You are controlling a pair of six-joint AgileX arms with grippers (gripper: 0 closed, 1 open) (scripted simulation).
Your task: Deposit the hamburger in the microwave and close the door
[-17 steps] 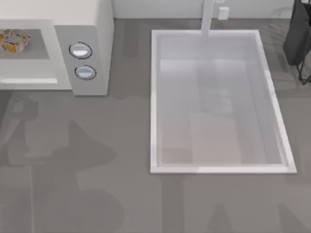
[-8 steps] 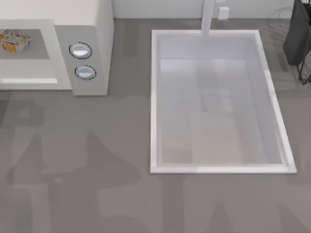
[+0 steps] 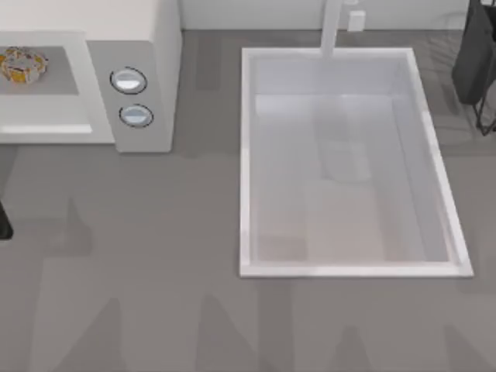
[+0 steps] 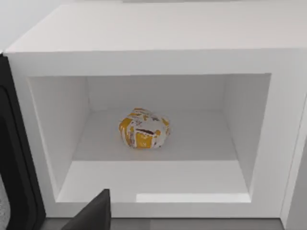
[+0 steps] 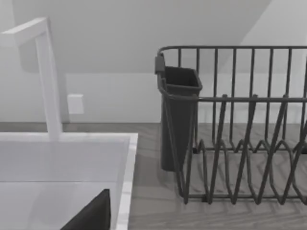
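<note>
The white microwave (image 3: 147, 46) stands at the table's back left, and its cavity (image 4: 153, 143) is open. The hamburger (image 3: 23, 63), a pale lump with orange and yellow flecks, lies inside on the cavity floor (image 4: 143, 134). The door (image 4: 12, 163) stands open beside the cavity, showing its dark inner side. A dark part of my left gripper (image 4: 93, 218) sits in front of the cavity opening, apart from the hamburger. A dark part of my right gripper (image 5: 91, 218) hangs over the sink's corner, far from the microwave.
A white sink basin (image 3: 248, 155) with a faucet (image 3: 333, 27) fills the middle right. A black dish rack (image 5: 240, 143) with a cutlery cup (image 5: 180, 115) stands at the back right. Two knobs (image 3: 128, 80) face forward. A dark shape (image 3: 4, 221) touches the left edge.
Shadows on the counter have shifted. A dark shape has come into the top view at its left edge. The hamburger has not moved.
</note>
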